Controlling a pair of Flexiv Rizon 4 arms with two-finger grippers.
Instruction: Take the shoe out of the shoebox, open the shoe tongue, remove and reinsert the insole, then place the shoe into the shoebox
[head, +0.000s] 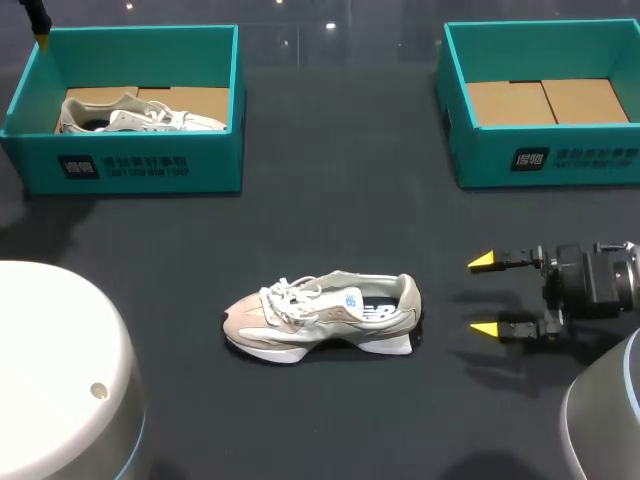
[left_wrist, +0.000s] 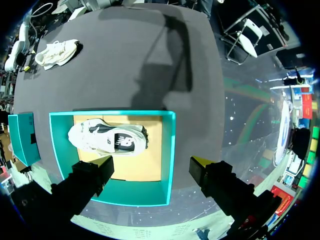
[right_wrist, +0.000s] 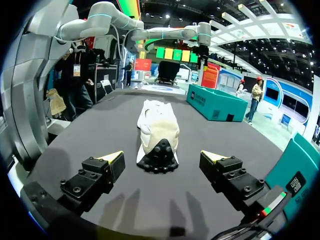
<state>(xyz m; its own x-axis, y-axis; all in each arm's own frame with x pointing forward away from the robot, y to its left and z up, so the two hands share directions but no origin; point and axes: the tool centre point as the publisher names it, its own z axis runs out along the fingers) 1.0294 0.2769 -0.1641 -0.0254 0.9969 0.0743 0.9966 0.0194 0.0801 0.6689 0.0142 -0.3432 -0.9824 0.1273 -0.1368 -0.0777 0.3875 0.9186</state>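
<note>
- Mid-surface: shoe (head: 320, 315) upright, heel facing right pincer (head: 483, 295), released, near but apart.
- Left pincer (left_wrist: 151, 161) released, over left shoebox (left_wrist: 172, 150).
- Best: steady heel squarely before lifting tongue.

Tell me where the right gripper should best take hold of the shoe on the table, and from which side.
Probably the heel, from behind. The shoe stands upright on its sole with the narrow heel pointing at the open right gripper, so one finger could pass each side of it.
</note>
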